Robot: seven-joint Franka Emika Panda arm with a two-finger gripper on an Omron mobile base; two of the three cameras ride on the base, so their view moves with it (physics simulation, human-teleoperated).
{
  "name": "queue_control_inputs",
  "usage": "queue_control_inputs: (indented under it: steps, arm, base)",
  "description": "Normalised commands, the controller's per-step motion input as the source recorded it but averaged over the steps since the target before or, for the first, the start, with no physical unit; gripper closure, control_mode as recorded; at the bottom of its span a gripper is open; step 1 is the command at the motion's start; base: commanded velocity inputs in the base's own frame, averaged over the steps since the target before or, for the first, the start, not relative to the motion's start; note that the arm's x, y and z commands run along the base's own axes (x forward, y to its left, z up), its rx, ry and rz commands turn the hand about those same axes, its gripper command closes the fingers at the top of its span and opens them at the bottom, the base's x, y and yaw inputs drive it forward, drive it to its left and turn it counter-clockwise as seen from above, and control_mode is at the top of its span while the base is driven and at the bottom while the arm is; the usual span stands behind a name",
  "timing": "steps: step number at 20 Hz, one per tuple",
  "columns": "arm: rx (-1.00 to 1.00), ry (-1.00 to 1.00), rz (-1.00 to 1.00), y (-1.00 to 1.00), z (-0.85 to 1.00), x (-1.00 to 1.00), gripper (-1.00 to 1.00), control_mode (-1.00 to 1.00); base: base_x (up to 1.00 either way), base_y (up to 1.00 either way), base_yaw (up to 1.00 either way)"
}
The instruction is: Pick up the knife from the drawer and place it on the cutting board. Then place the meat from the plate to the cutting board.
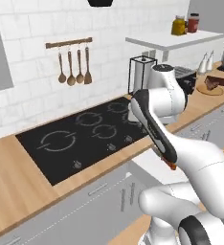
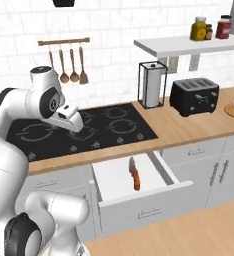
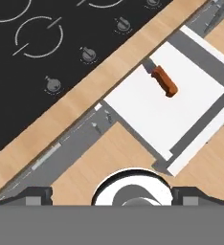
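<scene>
One knife (image 2: 134,176) lies in one open drawer (image 2: 114,182). Four wooden utensils (image 2: 67,65) hang on one wall rail (image 2: 64,42). The hob (image 2: 84,129) has five burner rings. One toaster (image 2: 194,96), one paper towel holder (image 2: 151,85), three jars (image 2: 209,27) on one shelf (image 2: 189,45), one plate (image 1: 209,89) carrying one piece of meat (image 1: 210,82)

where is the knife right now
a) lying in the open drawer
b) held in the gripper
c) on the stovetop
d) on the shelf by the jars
a, the knife lies flat on the white floor of the pulled-out drawer, orange handle toward the front, untouched.
</scene>
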Motion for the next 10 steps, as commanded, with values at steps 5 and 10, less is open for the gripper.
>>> queue_control_inputs:
  steps: [5,10]
  arm:
    - [0.0,0.0,0.0,0.0,0.0,0.0,-1.0,1.0]
    - [0.0,0.0,0.0,0.0,0.0,0.0,-1.0,1.0]
  base:
    - [-0.31,0.65,-0.55]
    - [-0.2,0.37,-0.48]
